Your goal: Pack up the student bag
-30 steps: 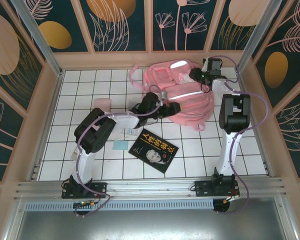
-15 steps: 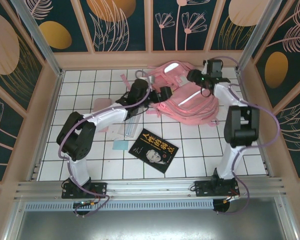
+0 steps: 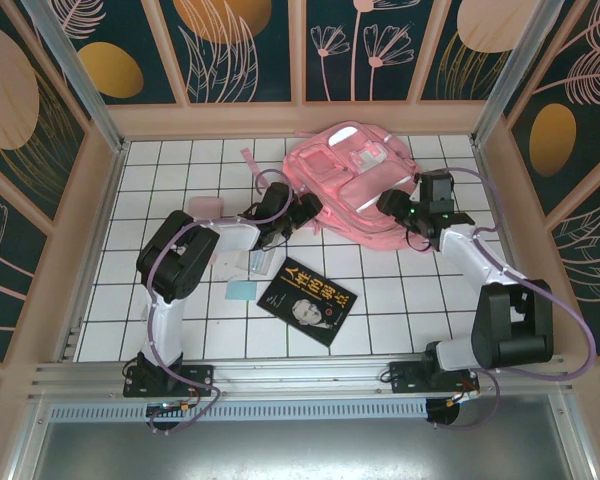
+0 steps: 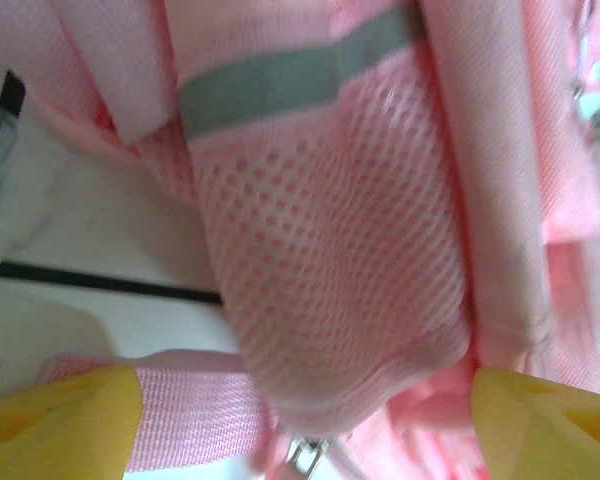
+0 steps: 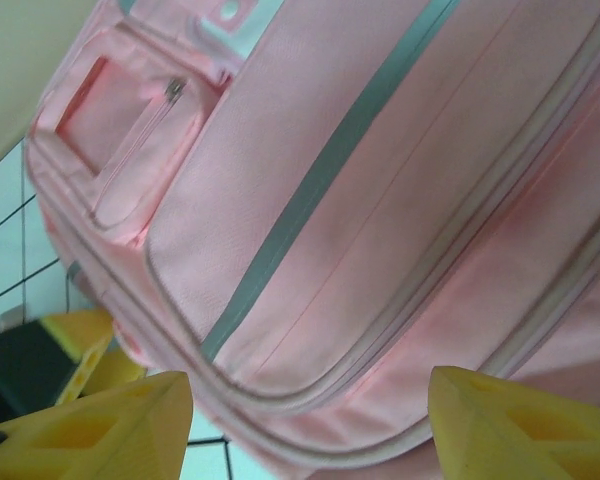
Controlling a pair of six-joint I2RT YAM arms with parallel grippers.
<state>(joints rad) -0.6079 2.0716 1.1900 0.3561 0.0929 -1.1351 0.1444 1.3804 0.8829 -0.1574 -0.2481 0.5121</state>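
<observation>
The student bag, a large soft pink backpack with a grey strip, lies at the back middle of the tiled table. My left gripper is at its near left edge. In the left wrist view its yellow fingertips stand wide apart, with the bag's mesh side pocket and a pink strap between them. My right gripper is at the bag's near right edge, jaws open, and the bag's zipped front lies just ahead of its fingertips.
A black book lies in front of the bag. To its left are a pale blue card and a clear flat item. A small flat pink case lies further left. Low walls ring the table.
The bag has shifted and now lies flatter. My left arm reached out and drew back to the bag's left edge. My right gripper came from the back to the near right edge.
</observation>
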